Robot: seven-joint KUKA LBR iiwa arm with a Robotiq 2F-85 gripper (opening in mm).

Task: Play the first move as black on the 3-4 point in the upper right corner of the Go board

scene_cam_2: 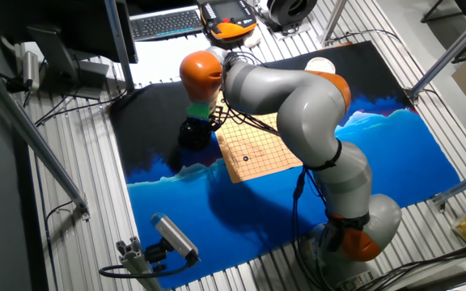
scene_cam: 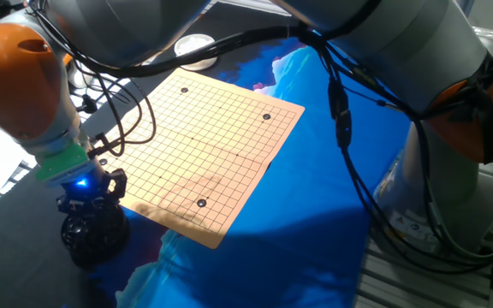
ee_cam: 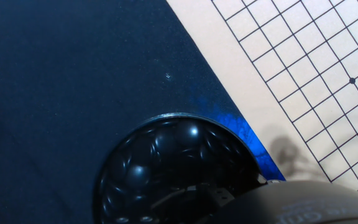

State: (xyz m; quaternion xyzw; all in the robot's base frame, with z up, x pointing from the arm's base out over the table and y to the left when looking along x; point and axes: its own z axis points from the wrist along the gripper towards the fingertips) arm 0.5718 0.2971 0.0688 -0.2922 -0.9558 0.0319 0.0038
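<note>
Now gripper (scene_cam: 91, 205) lowered over bowl of black stones (ee_cam: 173, 171), beside Go board (scene_cam: 204, 145), finger state unclear

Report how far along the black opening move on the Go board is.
Done: the arm has the gripper down at the round dark bowl of black stones beside the tan wooden Go board.
In hand: fetching a stone; the fingers are hidden, so a grasp cannot be confirmed.
Left: carry a stone over and set it on the 3-4 point. Four dark round marks show on the grid; whether they are stones is unclear.
</note>
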